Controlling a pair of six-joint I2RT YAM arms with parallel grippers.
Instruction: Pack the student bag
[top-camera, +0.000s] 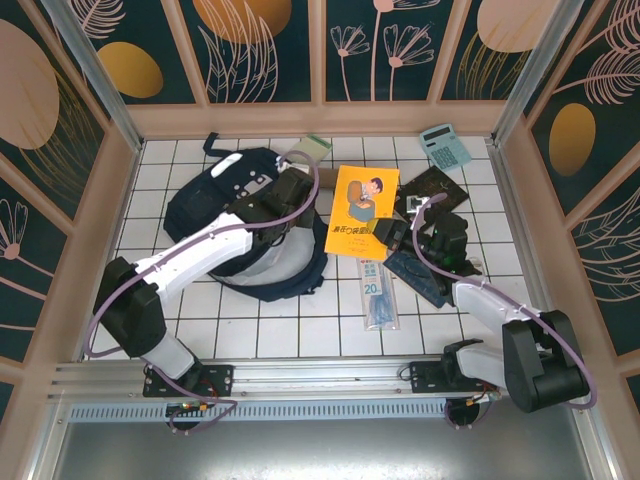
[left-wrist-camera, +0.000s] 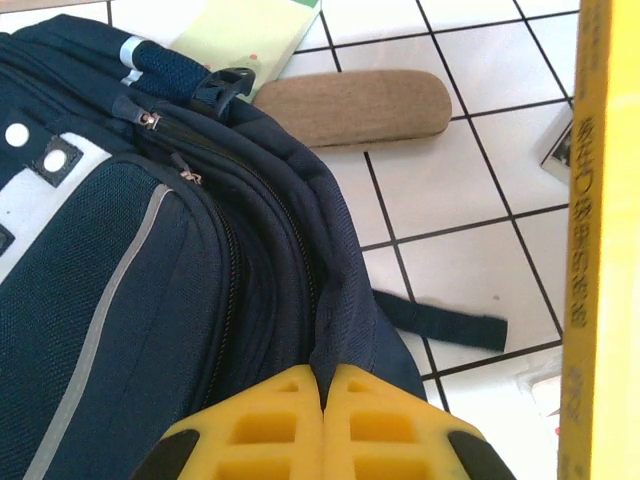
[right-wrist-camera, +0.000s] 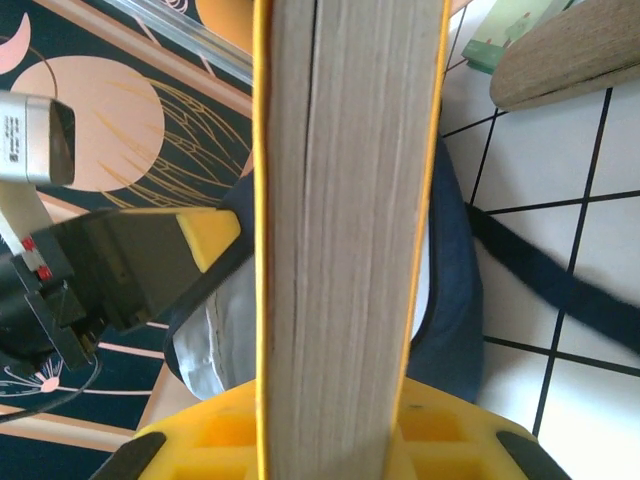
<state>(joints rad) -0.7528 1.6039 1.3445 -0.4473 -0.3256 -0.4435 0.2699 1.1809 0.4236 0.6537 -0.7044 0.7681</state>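
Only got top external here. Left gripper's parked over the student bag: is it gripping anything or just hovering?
Observer: Gripping. The left wrist view shows the left gripper shut on a fold of the student bag at its rim.
Operator: And the right side, how's it holding that yellow thing?
Observer: The right gripper is clamped across the yellow book, with the page edge facing its wrist camera.
Operator: Is the bag open at all?
Observer: At least partly. The right wrist view shows light grey lining past the book, beside the left gripper.
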